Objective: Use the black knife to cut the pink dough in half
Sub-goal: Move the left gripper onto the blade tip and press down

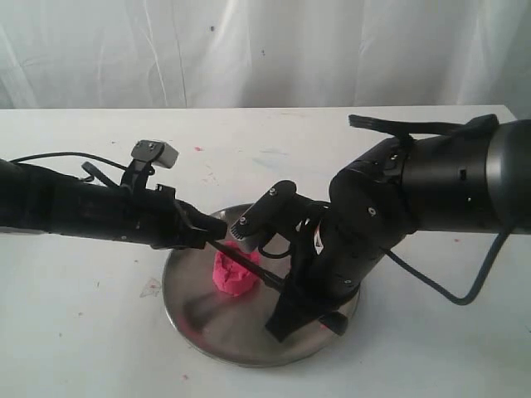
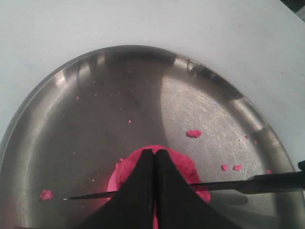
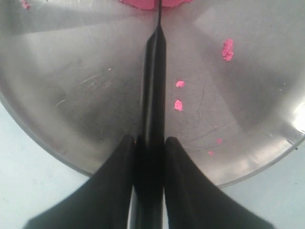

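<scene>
Steel plate [image 1: 241, 340] holds pink dough [image 1: 233, 274] and crumbs [image 2: 193, 133]; left fingers [image 2: 140, 191] together, right fingers [image 3: 114, 191] clamped on black knife [image 3: 155, 95]

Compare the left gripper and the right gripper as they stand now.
The left gripper has its fingers pressed together with nothing between them; the right gripper is clamped on the black knife. The left gripper's tips sit over the pink dough; the right gripper sits near the rim of the steel plate, apart from the dough. Both are black and over the plate.

Slim black knife [image 2: 257, 182] across pink dough [image 1: 232, 280]
</scene>
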You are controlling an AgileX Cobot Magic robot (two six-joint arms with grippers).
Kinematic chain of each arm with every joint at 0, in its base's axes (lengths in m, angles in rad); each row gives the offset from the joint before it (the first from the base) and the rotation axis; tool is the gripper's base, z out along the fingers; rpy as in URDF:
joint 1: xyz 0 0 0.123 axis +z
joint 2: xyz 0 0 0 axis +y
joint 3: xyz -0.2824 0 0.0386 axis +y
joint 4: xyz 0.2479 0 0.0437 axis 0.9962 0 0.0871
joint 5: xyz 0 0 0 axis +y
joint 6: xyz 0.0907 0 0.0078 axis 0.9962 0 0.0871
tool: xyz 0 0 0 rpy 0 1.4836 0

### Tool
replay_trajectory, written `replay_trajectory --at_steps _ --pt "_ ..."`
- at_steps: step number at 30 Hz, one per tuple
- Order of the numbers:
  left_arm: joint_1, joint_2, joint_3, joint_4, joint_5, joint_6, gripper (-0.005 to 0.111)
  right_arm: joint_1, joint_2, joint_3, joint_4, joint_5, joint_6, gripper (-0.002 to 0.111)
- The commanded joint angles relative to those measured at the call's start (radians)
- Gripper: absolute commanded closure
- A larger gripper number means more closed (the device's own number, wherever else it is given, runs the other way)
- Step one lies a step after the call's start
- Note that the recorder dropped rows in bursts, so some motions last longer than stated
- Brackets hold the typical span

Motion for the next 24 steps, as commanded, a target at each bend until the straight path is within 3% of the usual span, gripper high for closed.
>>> replay_trajectory --at_steps 1,24 --pt "-0.004 0.025 -0.002 -0.023 0.015 0.007 0.107 -0.004 -0.003 0.003 0.002 -0.01 -0.012 0.108" --pt "-0.004 0.077 -0.002 -0.023 -0.027 0.043 0.107 -0.004 -0.003 0.003 0.002 -0.005 -0.012 0.108"
